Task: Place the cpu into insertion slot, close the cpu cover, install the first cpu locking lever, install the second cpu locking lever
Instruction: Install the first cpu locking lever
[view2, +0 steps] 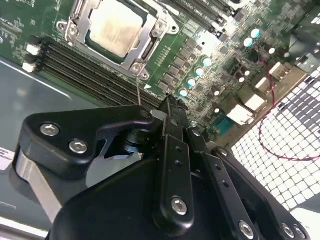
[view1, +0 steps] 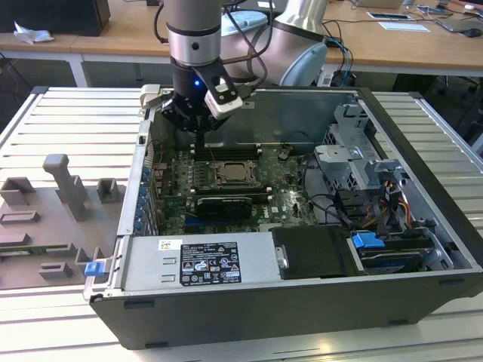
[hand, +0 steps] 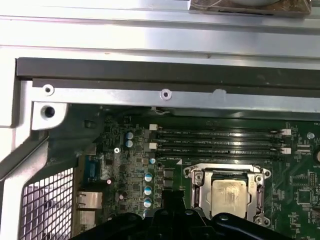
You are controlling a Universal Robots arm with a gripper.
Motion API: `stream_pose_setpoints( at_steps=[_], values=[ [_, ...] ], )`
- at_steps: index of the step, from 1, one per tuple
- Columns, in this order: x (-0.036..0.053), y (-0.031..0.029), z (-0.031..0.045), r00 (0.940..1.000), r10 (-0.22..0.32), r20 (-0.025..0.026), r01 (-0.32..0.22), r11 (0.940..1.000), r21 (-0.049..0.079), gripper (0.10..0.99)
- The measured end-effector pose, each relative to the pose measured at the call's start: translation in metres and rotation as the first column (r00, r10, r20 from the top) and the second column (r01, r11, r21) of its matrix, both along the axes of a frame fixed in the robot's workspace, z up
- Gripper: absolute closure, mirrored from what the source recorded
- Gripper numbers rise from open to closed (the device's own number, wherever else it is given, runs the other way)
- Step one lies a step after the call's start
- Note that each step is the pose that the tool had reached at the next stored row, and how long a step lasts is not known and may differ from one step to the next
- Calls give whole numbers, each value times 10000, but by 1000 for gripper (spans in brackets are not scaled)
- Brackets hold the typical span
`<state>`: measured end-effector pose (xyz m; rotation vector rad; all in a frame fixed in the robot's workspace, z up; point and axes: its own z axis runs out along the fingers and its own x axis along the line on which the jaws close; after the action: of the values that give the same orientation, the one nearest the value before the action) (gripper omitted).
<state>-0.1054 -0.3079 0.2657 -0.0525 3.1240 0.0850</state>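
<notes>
Hand (view1: 198, 132) looks clenched and empty, hovering over the board; cpu (hand: 229, 192) sits just beside and below it, under the closed cpu cover (hand: 202, 192).

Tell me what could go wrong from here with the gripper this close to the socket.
The gripper sits right by the thin locking lever rising beside the cpu cover; a sideways nudge might bend it or let it spring. The memory slots lie close beneath, so a low pass could scrape them.

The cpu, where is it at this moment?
In both wrist views the cpu lies in the insertion slot, right beside the long memory slots; in the exterior view it is near the green board's middle.
</notes>
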Motion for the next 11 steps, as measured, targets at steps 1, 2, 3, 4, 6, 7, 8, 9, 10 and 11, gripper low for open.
stream_pose_setpoints(
  at_steps=[1, 2, 3, 4, 6, 7, 8, 9, 10, 11],
  values=[
    [-2, 14, -6, 10000, 0, -1, 0, 10000, 2, 980],
    [-7, 58, -15, 10000, -1, -1, 1, 10000, 1, 980],
    [-7, 103, -23, 10000, -2, 0, 2, 10000, 2, 980],
    [-6, 123, -28, 10000, -1, 0, 1, 10000, 2, 980],
    [-6, 136, -39, 10000, 0, 0, 0, 10000, 4, 980],
    [-6, 136, -42, 10000, 1, -2, -1, 10000, 1, 980],
    [-6, 136, -42, 10000, -1, -3, 1, 10000, 1, 980],
    [1, 136, -44, 10000, 0, -1, 0, 10000, 3, 980],
    [11, 137, -45, 10000, -1, 0, 1, 10000, 3, 980],
    [21, 136, -44, 10000, -1, -2, 1, 10000, 2, 980]
  ],
)
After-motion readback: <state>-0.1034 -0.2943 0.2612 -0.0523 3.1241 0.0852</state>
